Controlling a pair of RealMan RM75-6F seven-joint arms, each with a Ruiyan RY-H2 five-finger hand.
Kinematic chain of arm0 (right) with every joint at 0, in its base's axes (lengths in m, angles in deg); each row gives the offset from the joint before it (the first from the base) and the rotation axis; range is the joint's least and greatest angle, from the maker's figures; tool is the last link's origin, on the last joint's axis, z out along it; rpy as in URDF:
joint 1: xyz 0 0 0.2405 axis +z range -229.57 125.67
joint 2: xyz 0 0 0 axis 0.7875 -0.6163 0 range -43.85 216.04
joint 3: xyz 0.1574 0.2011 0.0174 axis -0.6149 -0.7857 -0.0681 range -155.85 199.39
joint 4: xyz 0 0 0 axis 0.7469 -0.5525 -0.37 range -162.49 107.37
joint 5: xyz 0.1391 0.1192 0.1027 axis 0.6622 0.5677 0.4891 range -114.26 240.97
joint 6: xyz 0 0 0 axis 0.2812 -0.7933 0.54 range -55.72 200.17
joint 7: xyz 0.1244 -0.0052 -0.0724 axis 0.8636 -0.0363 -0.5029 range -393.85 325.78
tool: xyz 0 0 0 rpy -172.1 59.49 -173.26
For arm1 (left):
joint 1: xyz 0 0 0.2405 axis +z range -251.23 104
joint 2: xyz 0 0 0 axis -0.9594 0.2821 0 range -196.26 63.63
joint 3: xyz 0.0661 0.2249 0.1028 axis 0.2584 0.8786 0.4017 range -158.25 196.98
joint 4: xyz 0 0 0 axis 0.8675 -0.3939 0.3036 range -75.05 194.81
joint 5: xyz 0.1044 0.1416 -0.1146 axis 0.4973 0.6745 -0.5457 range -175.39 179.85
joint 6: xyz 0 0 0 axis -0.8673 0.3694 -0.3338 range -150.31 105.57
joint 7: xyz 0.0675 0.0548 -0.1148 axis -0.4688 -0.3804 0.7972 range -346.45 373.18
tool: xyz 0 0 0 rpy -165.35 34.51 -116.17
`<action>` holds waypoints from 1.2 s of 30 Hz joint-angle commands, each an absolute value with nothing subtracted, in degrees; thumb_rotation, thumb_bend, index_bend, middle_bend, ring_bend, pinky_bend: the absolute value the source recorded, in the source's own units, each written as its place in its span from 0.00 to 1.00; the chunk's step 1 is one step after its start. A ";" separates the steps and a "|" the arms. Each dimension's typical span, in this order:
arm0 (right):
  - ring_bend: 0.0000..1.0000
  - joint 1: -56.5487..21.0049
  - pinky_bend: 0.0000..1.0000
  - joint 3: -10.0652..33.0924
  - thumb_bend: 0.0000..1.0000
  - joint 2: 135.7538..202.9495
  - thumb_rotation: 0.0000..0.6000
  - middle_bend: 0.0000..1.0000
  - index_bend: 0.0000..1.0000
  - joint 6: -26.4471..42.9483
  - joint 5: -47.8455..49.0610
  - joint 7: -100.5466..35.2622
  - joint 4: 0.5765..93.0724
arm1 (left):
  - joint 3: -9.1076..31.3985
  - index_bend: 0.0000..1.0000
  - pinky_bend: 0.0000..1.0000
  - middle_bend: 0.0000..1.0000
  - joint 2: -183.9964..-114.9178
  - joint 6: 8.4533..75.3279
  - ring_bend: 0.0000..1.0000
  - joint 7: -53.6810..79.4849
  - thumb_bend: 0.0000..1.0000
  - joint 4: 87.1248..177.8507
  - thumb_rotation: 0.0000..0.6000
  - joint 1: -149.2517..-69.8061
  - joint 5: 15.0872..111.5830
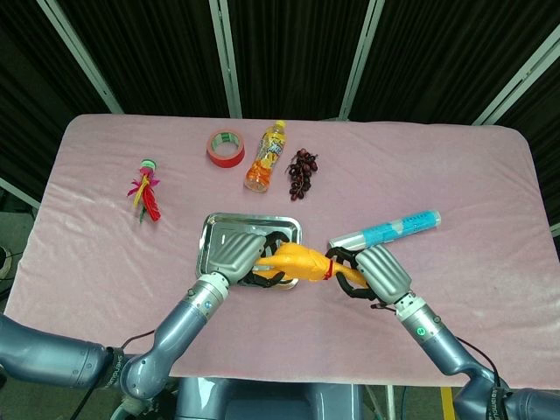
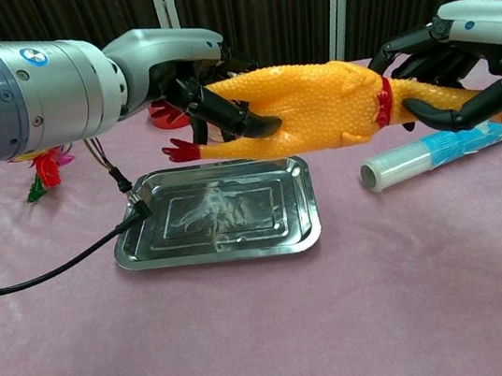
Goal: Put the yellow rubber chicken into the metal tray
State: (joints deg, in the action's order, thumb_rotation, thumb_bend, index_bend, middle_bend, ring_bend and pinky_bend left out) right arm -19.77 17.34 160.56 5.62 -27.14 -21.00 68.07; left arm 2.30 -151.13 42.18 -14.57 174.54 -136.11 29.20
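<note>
The yellow rubber chicken (image 1: 302, 261) (image 2: 315, 107) hangs level in the air between my two hands, over the right part of the metal tray (image 1: 210, 229) (image 2: 213, 250). My left hand (image 1: 238, 254) (image 2: 179, 71) grips its body near the red feet, fingers curled under it. My right hand (image 1: 378, 271) (image 2: 471, 46) holds the neck and head end past the red collar. The tray lies flat on the pink cloth with nothing in it.
A blue and white roll (image 1: 385, 230) (image 2: 435, 153) lies right of the tray, under my right hand. At the back are a red tape ring (image 1: 226, 148), an orange drink bottle (image 1: 266, 157), dark grapes (image 1: 302, 171) and a flower toy (image 1: 144, 188). A black cable (image 2: 55, 266) trails at the tray's left.
</note>
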 commanded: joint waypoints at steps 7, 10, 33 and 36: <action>0.70 -19.88 0.83 17.63 0.99 160.44 1.00 0.70 0.94 5.39 -27.71 -20.39 68.26 | 2.63 0.58 0.75 0.74 -152.44 43.63 0.68 -14.41 0.69 174.18 1.00 -135.67 31.37; 0.71 -19.92 0.84 17.75 0.99 160.34 1.00 0.71 0.94 5.23 -28.02 -20.16 68.42 | 2.67 0.59 0.75 0.75 -152.57 43.60 0.69 -14.53 0.70 174.18 1.00 -135.70 31.62; 0.71 -20.14 0.84 17.93 1.00 159.81 1.00 0.71 0.94 4.82 -28.43 -19.09 68.22 | 2.48 0.00 0.43 0.10 -149.51 41.36 0.18 -11.62 0.00 174.90 0.99 -133.95 32.63; 0.71 -20.05 0.84 17.90 1.00 159.84 1.00 0.71 0.94 4.74 -28.69 -19.10 68.44 | 2.56 0.00 0.43 0.10 -149.71 41.13 0.18 -11.45 0.00 174.88 0.98 -134.00 32.84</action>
State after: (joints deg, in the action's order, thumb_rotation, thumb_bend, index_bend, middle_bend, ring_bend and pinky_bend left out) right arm -20.06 17.91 159.83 4.76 -28.67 -19.10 68.41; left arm 2.55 -149.70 41.15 -11.47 174.88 -133.99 32.83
